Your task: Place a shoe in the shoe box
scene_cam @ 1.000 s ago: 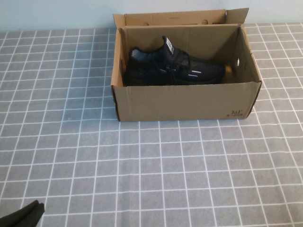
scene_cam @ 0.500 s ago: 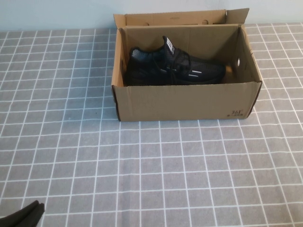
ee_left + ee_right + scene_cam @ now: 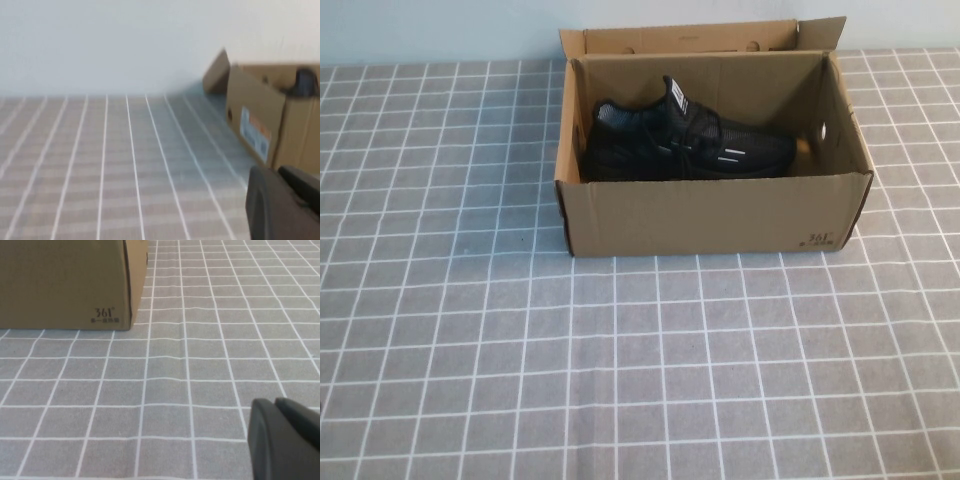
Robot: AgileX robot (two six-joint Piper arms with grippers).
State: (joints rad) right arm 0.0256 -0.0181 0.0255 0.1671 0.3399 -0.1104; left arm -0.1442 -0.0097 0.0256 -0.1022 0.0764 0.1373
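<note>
**Shoe rests inside the box, both grippers closed and clear of it**

The left gripper (image 3: 287, 205) shows only in its own wrist view, a dark mass with its fingers drawn together and nothing between them. It sits low over the checked tablecloth (image 3: 125, 165), well apart from the shoe box (image 3: 260, 115), whose labelled end wall faces it. The right gripper (image 3: 285, 437) likewise appears only in its wrist view, fingers together and empty, low over the cloth and well short of the box's front corner, where the small dark print (image 3: 105, 315) sits. Neither arm shows in the high view.

In the high view the shoe box (image 3: 710, 215) stands at the far side of the cloth, close to the pale wall (image 3: 440, 30). It is plain brown corrugated cardboard, rectangular, its flaps upright, and its far flap shows round holes. A round hole also shows on its right inner wall, and dark print marks the front right corner.

The shoe (image 3: 685, 145) lies inside the box on its floor, lengthwise, heel towards the box's left wall and toe towards the right wall. It is a black mesh lace-up sneaker with short pale dashes along its side, a white-labelled tongue standing up, and a black sole. The front wall of the box hides its lower edge.
</note>
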